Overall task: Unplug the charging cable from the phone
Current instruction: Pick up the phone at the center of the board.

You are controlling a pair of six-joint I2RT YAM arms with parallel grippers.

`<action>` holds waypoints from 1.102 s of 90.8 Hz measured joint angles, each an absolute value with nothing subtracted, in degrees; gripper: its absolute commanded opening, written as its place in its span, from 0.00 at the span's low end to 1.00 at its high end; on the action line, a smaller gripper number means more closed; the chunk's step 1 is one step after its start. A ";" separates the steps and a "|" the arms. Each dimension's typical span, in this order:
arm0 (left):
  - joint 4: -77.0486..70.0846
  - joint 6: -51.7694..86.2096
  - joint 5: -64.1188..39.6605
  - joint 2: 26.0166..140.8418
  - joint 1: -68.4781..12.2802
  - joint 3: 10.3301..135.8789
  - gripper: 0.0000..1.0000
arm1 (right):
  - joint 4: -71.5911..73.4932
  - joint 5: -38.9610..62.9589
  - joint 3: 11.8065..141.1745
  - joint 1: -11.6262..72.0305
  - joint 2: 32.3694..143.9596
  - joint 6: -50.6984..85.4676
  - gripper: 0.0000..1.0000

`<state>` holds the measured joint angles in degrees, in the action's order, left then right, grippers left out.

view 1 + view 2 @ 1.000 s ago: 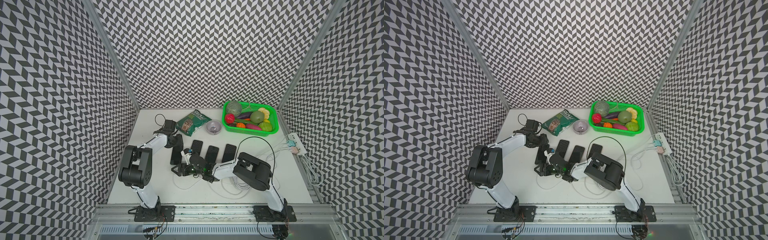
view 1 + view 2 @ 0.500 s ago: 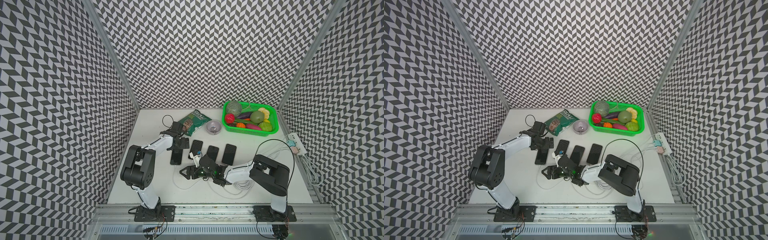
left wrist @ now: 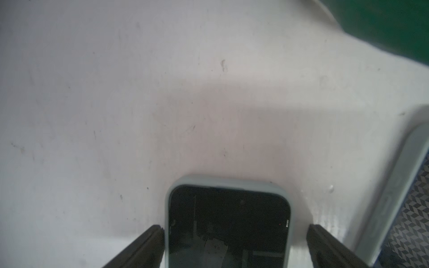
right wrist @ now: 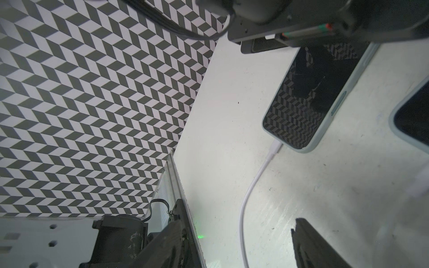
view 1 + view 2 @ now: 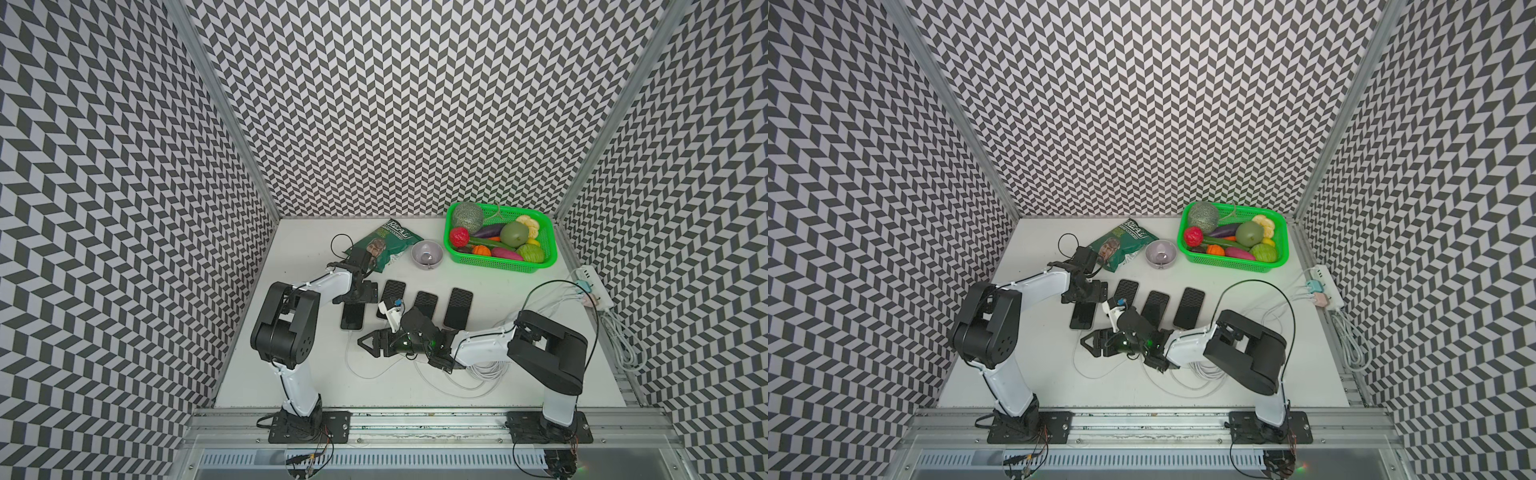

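The phone [image 5: 352, 316] with the cable in it is the leftmost of a row, dark-screened in a pale case. My left gripper [image 5: 362, 291] stands open over its far end. In the left wrist view the phone [image 3: 228, 222] lies between the fingers [image 3: 144, 246], one finger against the case, the other clear of it. The white charging cable [image 4: 255, 181] is plugged into the phone's [image 4: 313, 97] near end. It runs between the open jaws of my right gripper [image 4: 241, 234], which lies low just in front of the phone [image 5: 1082, 318], untouched by either finger.
Three more phones [image 5: 424, 303] lie to the right in the row. A loose coil of white cable [image 5: 482, 368] sits under the right arm. At the back are a chips bag [image 5: 386, 245], a small bowl [image 5: 427, 254] and a green basket [image 5: 498, 266] of produce; a power strip [image 5: 590, 286] lies at the right edge.
My left gripper's jaws have opened wide around the phone's far end. The right arm's elbow has swung to the right while its gripper stays near the cable and has opened slightly.
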<state>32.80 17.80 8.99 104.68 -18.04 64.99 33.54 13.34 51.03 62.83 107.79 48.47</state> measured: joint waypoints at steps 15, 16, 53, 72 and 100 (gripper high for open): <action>32.86 17.63 9.45 105.10 -18.31 65.49 0.97 | 33.52 13.39 51.03 62.83 107.50 48.45 0.77; 32.86 17.65 9.45 105.10 -18.31 65.49 0.97 | 33.52 13.37 51.03 62.83 107.50 48.47 0.77; 32.95 17.85 9.58 105.12 -18.39 65.56 1.00 | 33.32 13.37 51.03 62.83 107.18 48.14 0.78; 32.91 17.91 9.26 104.42 -18.39 64.60 1.00 | 33.36 13.58 51.05 62.83 107.18 48.18 0.78; 33.12 17.65 9.13 102.13 -18.39 61.80 0.96 | 33.61 13.78 51.05 62.83 107.18 48.29 0.78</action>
